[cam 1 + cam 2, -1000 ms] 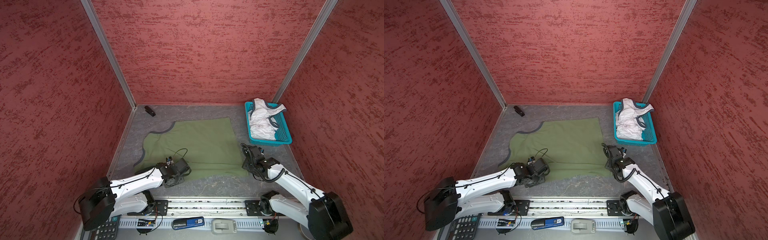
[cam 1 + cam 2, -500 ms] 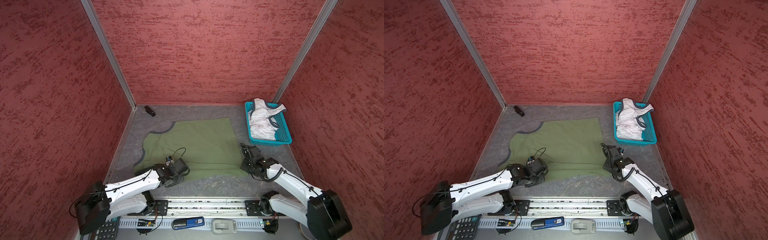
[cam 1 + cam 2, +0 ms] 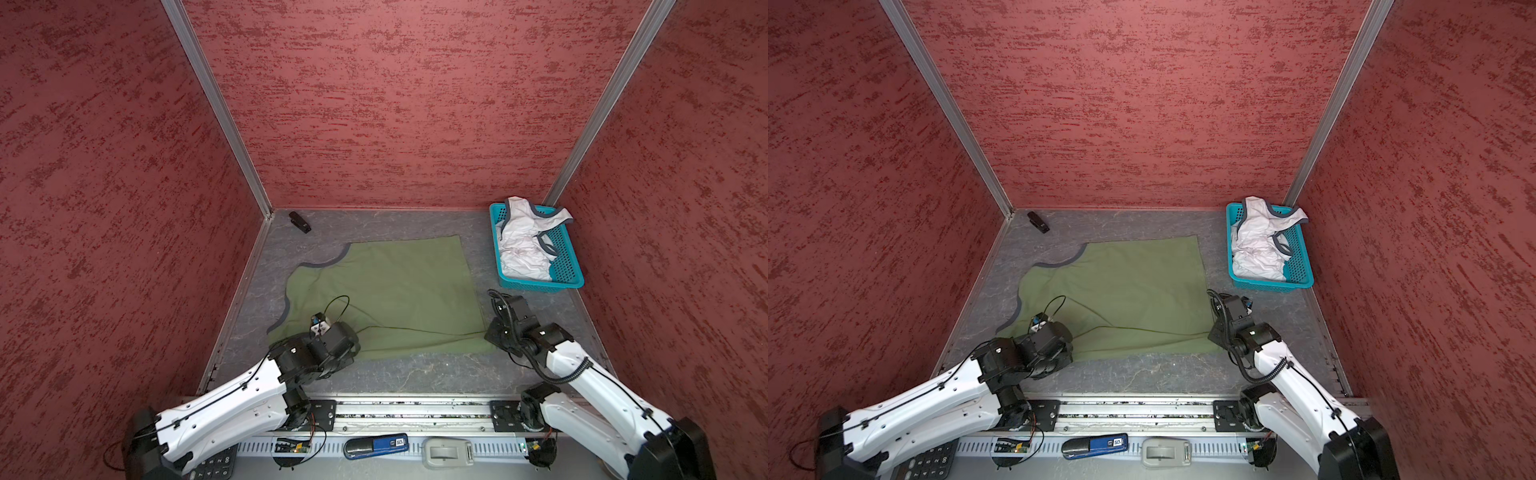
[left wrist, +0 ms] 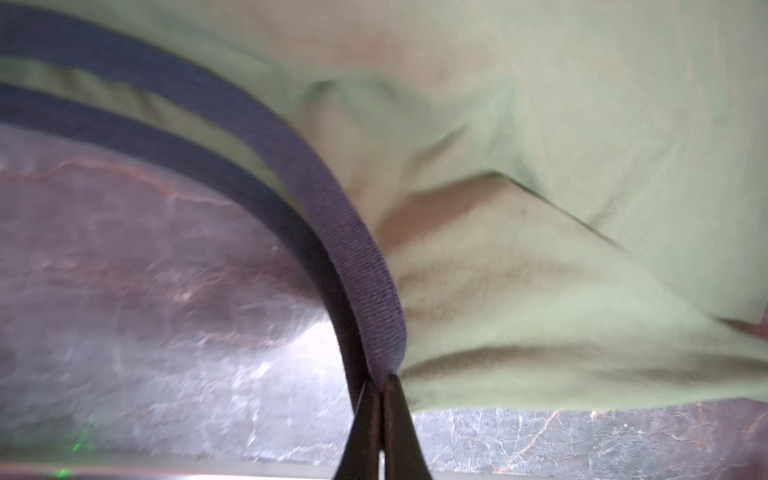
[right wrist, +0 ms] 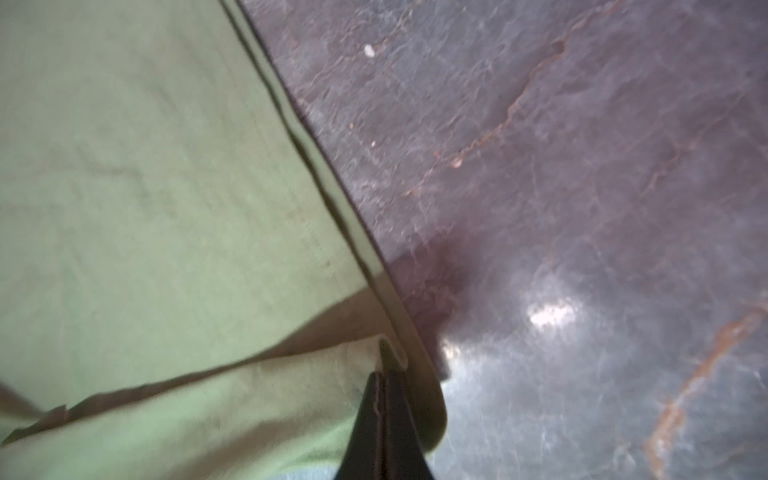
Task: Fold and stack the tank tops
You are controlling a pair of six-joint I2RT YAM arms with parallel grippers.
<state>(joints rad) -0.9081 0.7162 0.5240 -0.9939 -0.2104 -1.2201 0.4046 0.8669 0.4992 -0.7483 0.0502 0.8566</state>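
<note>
Though spread nearly flat across the grey tabletop [image 3: 415, 374], raised in a ridge along the near edge: olive tank top [image 3: 399, 291], gripped at both near corners, probably so that edge can be pulled nearer and laid flat. Crumpled in the turquoise basket [image 3: 567, 266] at far right, not yet folded: white tank top [image 3: 523, 245]. Left jaws pinched tight on grey trim [image 4: 353, 257]; right jaws pinched tight on the hem corner [image 5: 390, 345].
</note>
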